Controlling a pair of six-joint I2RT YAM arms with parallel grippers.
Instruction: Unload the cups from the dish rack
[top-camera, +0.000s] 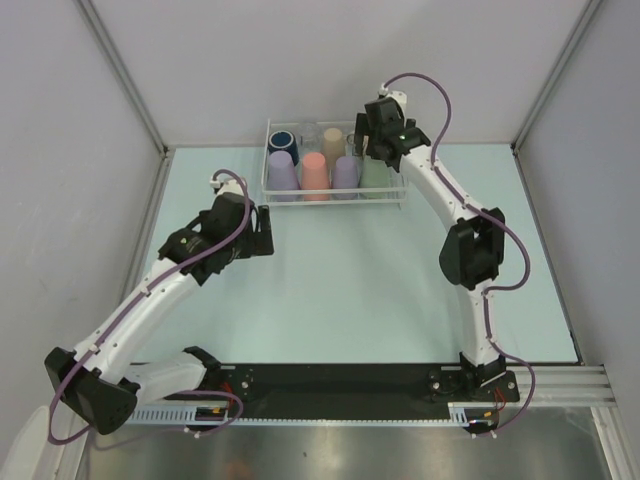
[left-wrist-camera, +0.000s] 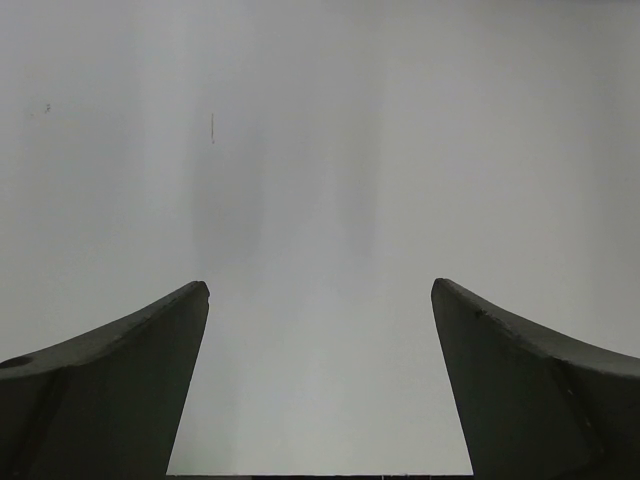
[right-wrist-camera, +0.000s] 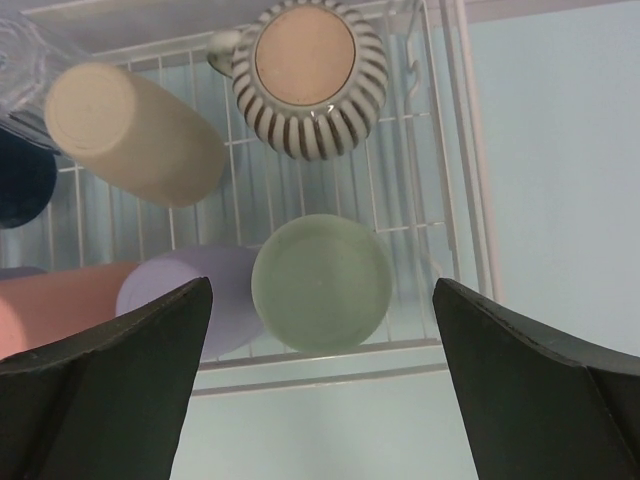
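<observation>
My left gripper (top-camera: 264, 231) hangs over the table (top-camera: 330, 290), off the near left corner of the dish rack (top-camera: 335, 200) and apart from it. On the left wrist view the left gripper (left-wrist-camera: 320, 290) has its jaws spread wide with nothing between them, only a blank pale surface ahead.

The rack sits at the far middle of the table, all cups inside it in two rows. Far row from the left: navy mug (top-camera: 281, 140), clear cup (top-camera: 308, 132), tan cup (top-camera: 333, 143). Near row from the left: lavender cup (top-camera: 282, 172), salmon-pink cup (top-camera: 315, 172), second lavender cup (top-camera: 346, 172), pale green cup (top-camera: 375, 173).

My right gripper (top-camera: 376, 140) is over the rack's right end. On the right wrist view the right gripper (right-wrist-camera: 322, 285) is wide open and empty, with a finger on either side of the pale green cup (right-wrist-camera: 320, 255) in the frame; I cannot tell if they touch it. That cup is in the near right corner, just beside the second lavender cup (right-wrist-camera: 190, 290). The ribbed beige mug (right-wrist-camera: 308, 75) is behind the green one and the tan cup (right-wrist-camera: 135, 135) is left of the mug, tilted. The salmon-pink cup (right-wrist-camera: 55, 305), navy mug (right-wrist-camera: 20, 185) and clear cup (right-wrist-camera: 25, 50) show at the left edge.
</observation>
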